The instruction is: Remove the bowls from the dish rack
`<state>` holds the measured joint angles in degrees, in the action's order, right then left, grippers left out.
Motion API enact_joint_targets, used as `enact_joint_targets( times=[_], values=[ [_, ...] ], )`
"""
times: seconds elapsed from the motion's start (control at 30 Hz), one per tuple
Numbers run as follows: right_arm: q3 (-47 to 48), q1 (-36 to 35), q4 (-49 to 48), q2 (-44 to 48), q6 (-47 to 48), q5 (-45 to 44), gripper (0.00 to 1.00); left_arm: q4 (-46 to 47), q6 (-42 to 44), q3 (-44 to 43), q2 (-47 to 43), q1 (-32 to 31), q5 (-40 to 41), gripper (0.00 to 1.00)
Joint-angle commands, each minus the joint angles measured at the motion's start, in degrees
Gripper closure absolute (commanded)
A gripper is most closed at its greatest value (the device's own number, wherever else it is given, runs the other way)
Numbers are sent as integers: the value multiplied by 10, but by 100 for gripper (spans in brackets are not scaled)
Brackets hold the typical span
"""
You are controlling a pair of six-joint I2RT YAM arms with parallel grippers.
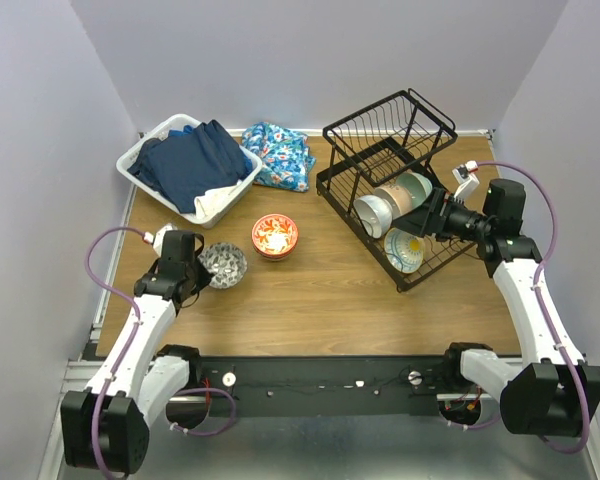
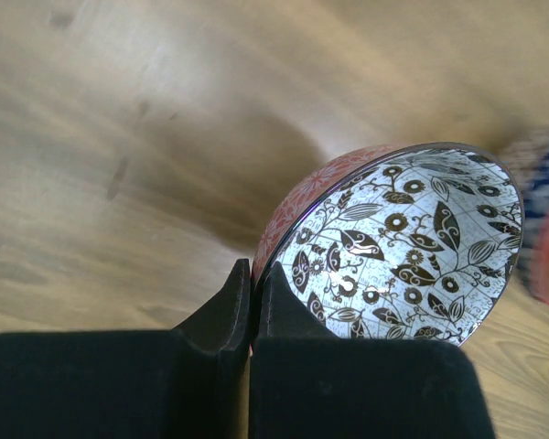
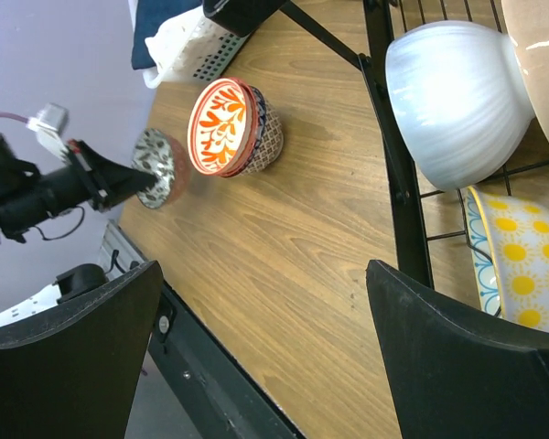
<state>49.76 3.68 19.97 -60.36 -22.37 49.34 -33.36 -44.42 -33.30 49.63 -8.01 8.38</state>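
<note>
We found a wooden tabletop (image 1: 330, 300) boxed in by pale lavender walls (image 1: 310, 50), with the black wire dish rack (image 1: 388, 128) at far right.
A white laundry basket (image 1: 140, 165) of navy clothes sat far left beside a floral cloth (image 1: 280, 155). The rack held a white bowl (image 1: 373, 215) and a sun-yellow bowl (image 1: 404, 250). An orange-patterned bowl (image 1: 275, 236) stood mid-table. The right gripper (image 3: 263, 270) hovered at the rack, jaws wide apart and empty. The left gripper (image 2: 253, 283) was clamped on the rim of a tilted leaf-patterned bowl (image 2: 412, 247).

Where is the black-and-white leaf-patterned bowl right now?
In the top view the leaf-patterned bowl is at the table's left side, rim pinched in the left gripper, just left of the red-orange bowl.
</note>
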Motion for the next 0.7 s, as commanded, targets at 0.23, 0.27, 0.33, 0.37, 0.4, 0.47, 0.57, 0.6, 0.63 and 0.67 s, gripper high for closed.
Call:
enact_joint_targets(
  times=[0.23,0.27,0.33,0.37,0.4,0.47,0.57,0.6,0.63,0.67],
  values=[
    [8,-3,22,4,40,-39,0,131,-36,42,85,42,-73,100],
    [7,-3,24,3,42,-41,0,140,-33,41,91,44,-73,100],
    [7,-3,25,6,45,-48,0,141,-31,37,108,47,-65,100],
    [6,-3,30,5,47,-51,0,150,-27,37,113,50,-64,99],
    [7,-3,32,8,50,-56,0,155,-24,39,116,51,-60,96],
    [8,-3,40,8,59,-73,0,171,-20,42,124,55,-57,89],
    [12,-3,65,5,85,-112,0,180,-17,38,134,61,-56,81],
    [16,-3,70,6,92,-125,0,182,-15,33,136,62,-56,79],
    [21,-3,76,5,103,-137,0,184,-13,32,139,63,-56,77],
    [23,-3,84,4,108,-161,0,186,-12,30,141,63,-56,72]
  ],
)
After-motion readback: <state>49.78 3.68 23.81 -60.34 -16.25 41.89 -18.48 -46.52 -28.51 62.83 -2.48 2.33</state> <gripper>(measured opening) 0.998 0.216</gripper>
